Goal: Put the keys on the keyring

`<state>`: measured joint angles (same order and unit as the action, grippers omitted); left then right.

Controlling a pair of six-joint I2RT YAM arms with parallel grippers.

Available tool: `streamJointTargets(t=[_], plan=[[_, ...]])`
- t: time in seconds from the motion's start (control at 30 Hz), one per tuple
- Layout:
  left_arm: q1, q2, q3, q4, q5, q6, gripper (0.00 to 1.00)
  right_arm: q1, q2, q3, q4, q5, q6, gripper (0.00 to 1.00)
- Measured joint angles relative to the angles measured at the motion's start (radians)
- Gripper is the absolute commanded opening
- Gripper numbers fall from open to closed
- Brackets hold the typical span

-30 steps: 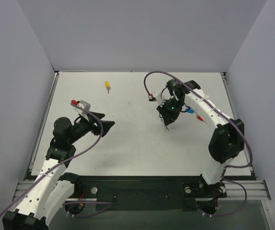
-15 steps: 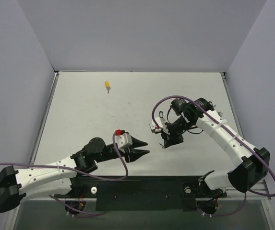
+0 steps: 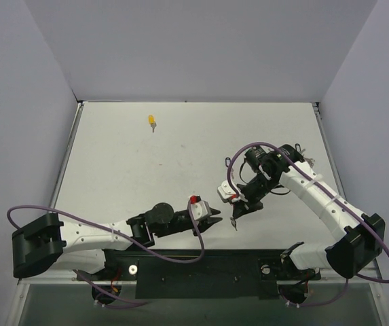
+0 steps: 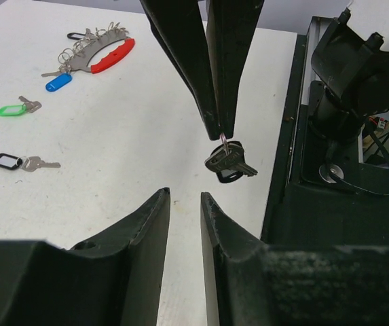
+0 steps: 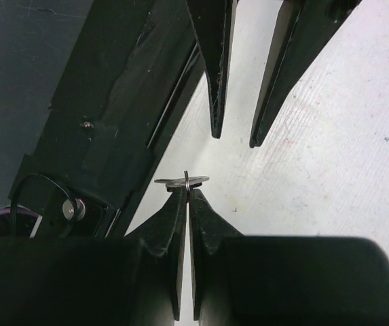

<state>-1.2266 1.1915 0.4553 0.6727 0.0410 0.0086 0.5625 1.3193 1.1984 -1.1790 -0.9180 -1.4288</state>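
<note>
Pale grey walls point(image 3: 201, 47) on three sides of a white desk point(image 3: 133, 170). Above this desk, right tool point(image 4: 219, 129) pressed together, pinching a small silver key with a black plastic head point(image 4: 229, 161) by its small metal ring point(image 4: 223, 144); key hanging free under the tips. Left tool point(image 4: 184, 197) just beside the hanging key and pointed at it, fingers point(image 4: 150, 224) a little spread, nothing between them, no contact with the key. Well apart from the hanging key, lying flat: a curved red keyring point(image 4: 113, 54) with silver rings, a blue-headed key point(image 4: 58, 82) just beside its end, then a green-headed key point(image 4: 11, 109) and a black-outlined tag point(image 4: 4, 161) joined to a plain silver key point(image 4: 39, 163). Farthest from the hanging key, toward the back wall, a yellow-headed key point(image 3: 152, 121) alone.
</note>
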Motion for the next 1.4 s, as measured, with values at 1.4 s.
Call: streamJointTargets(t=[1.4], plan=[[-0.074, 0.135, 0.028, 0.188, -0.077, -0.051, 0.24, -0.048, 0.000, -0.029, -0.005, -0.059, -0.020, 0.00]])
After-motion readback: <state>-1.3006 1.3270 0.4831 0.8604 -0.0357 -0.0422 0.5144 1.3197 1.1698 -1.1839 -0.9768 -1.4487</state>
